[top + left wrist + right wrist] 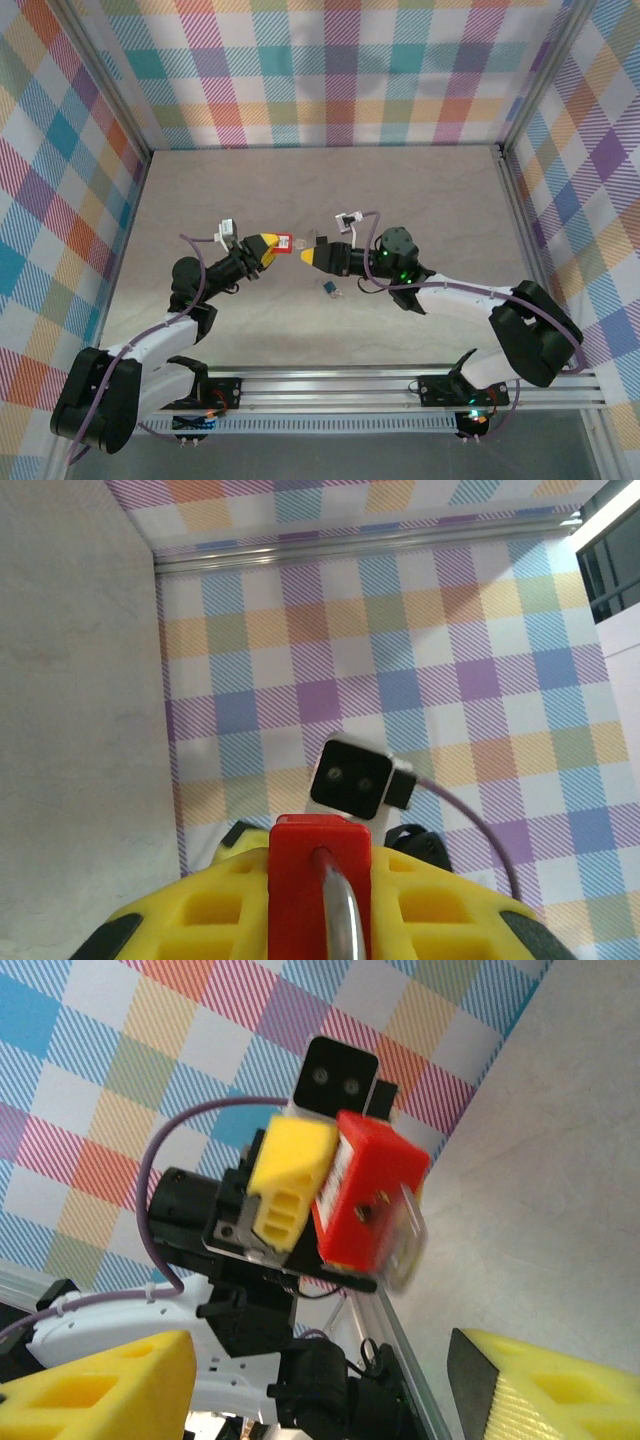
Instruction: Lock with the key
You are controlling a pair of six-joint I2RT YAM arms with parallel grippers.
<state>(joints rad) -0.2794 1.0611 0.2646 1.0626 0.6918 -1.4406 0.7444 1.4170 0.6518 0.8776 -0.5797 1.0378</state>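
Small blue padlock (328, 289) on grey table (420, 200) nearest the bases, beyond it right gripper (312, 255) with yellow fingers spread, holding nothing, thin silver shackle (405, 1232), blurred, sticking from red block-shaped padlock (365, 1200), left gripper (270, 246) clamped on its body, checked wall (350, 70) behind.

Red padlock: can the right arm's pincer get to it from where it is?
Probably yes. The left pincer holds the red padlock up off the table, its face turned toward the right pincer, which is open just in front of it. I can see nothing blocking the way.
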